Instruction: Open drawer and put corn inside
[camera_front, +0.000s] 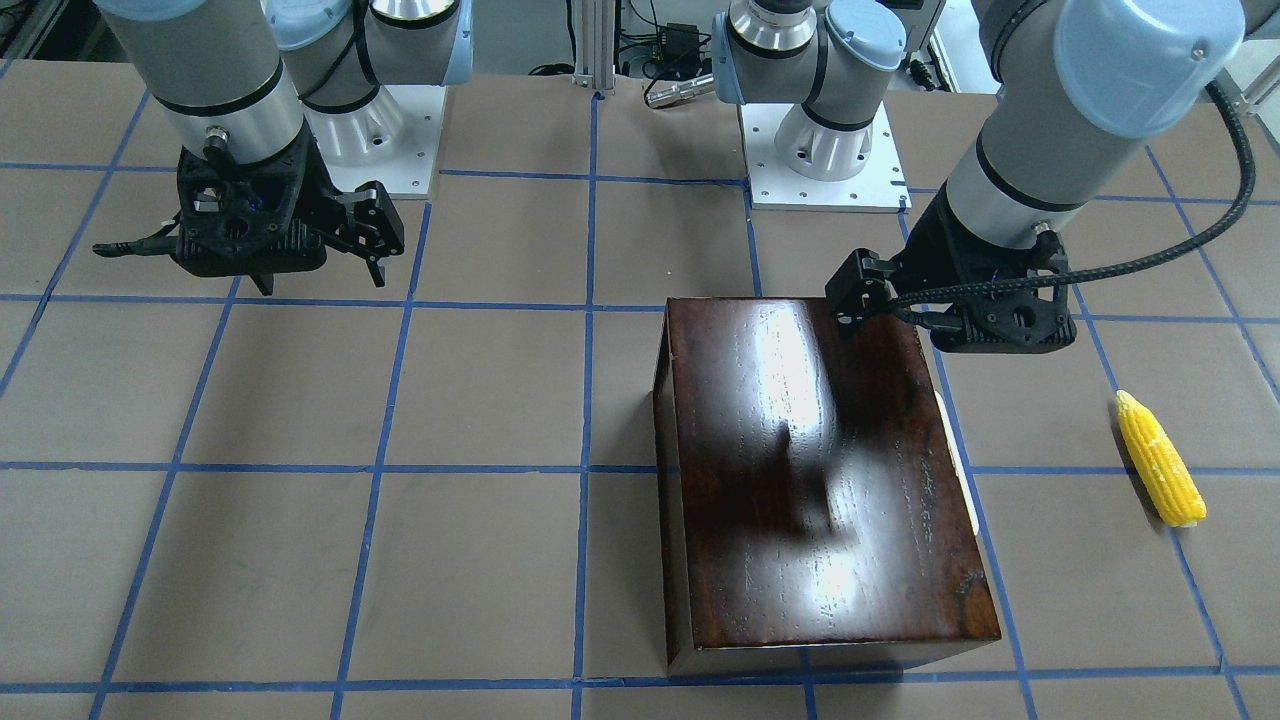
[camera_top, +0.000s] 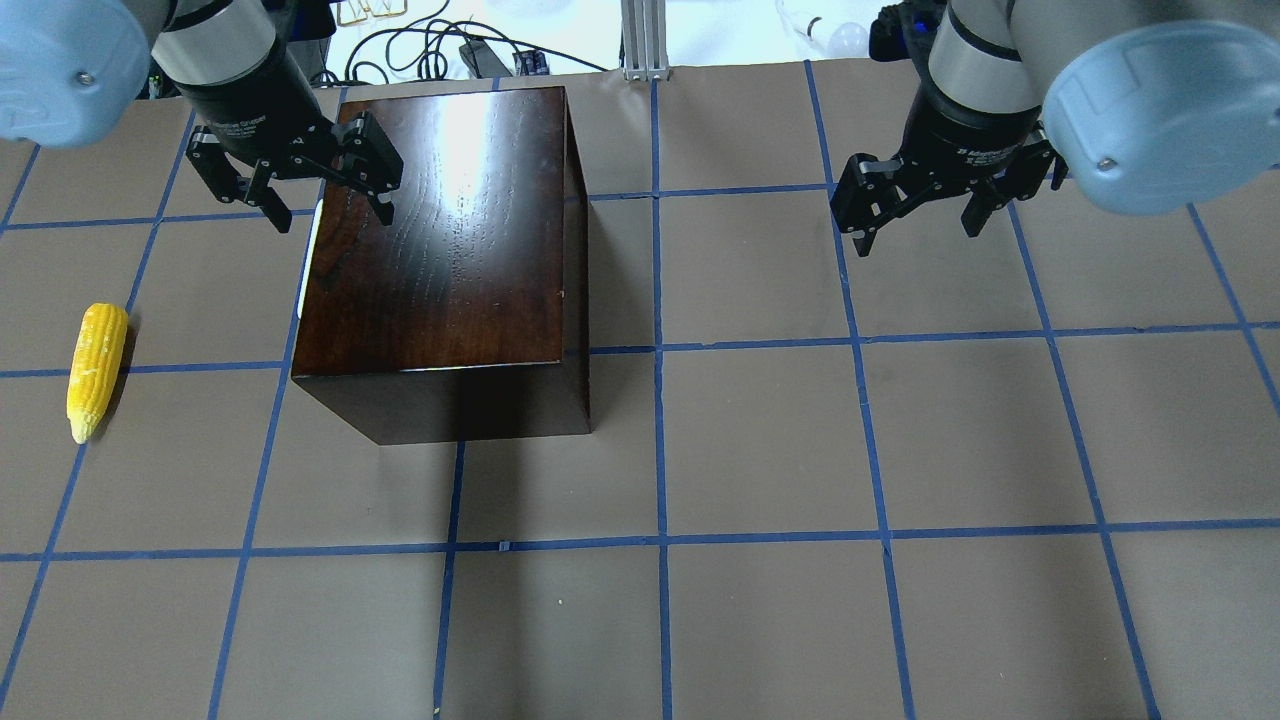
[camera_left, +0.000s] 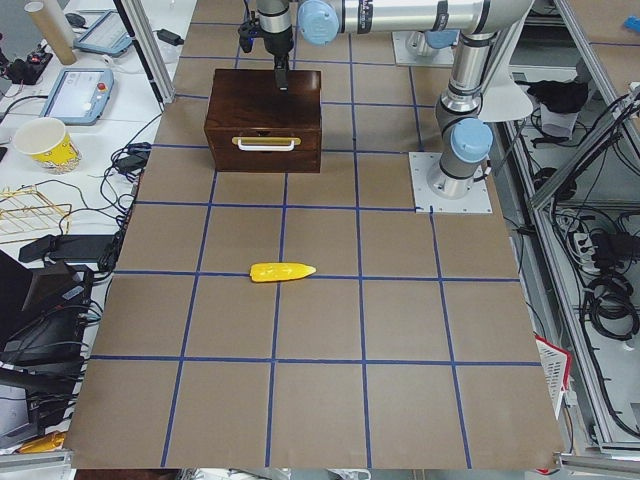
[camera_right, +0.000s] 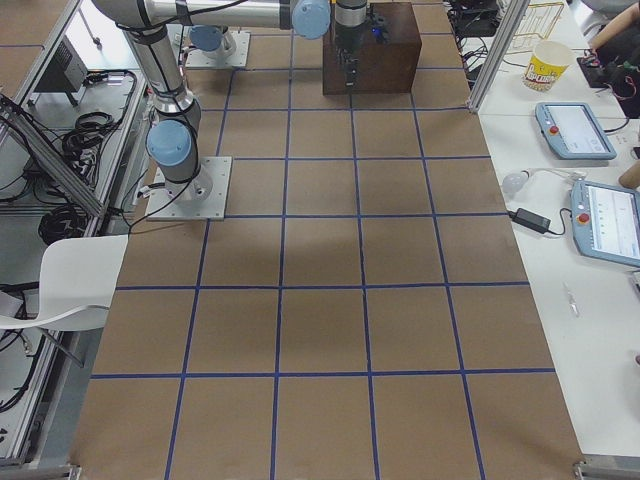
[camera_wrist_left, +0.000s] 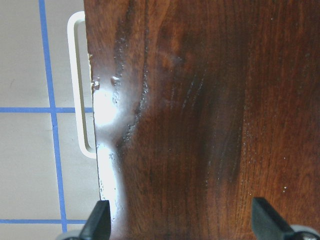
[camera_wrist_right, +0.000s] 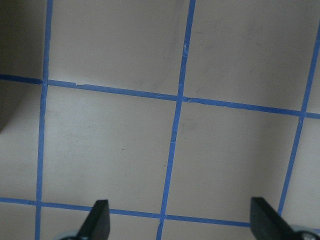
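Item 1. Dark reddish-brown glossy wooden box (camera_top: 440, 220), standing on the brown paper-covered bench (camera_top: 760, 440) marked with a blue tape grid. Strong glare on its lid.

Item 2. Drawer (camera_left: 262, 158) with dark brown front, set in the box face that looks toward the robot's left. Shut, flush with the box. Its white curved handle (camera_left: 266, 144) stands out from the front; in the left wrist view the handle shows as a white loop past the lid's edge.

Item 3. Bright yellow toy corn cob (camera_top: 95, 368) with bumpy kernels, tapered to a point. Lies flat on the bench on the handle side, well apart from the box, its length roughly parallel to the drawer front. Nothing touches it.

Item 4. Left tool (camera_top: 330, 205), black, two-fingered. Fingers spread wide, gripping nothing. Positioned over the lid's edge above the handle, toward one end of that edge. Contact with the lid cannot be told.

Item 5. Right tool (camera_top: 920, 225), black, two-fingered. Fingers spread wide, gripping nothing. Hangs over bare bench, well apart from the box on the side away from the handle.
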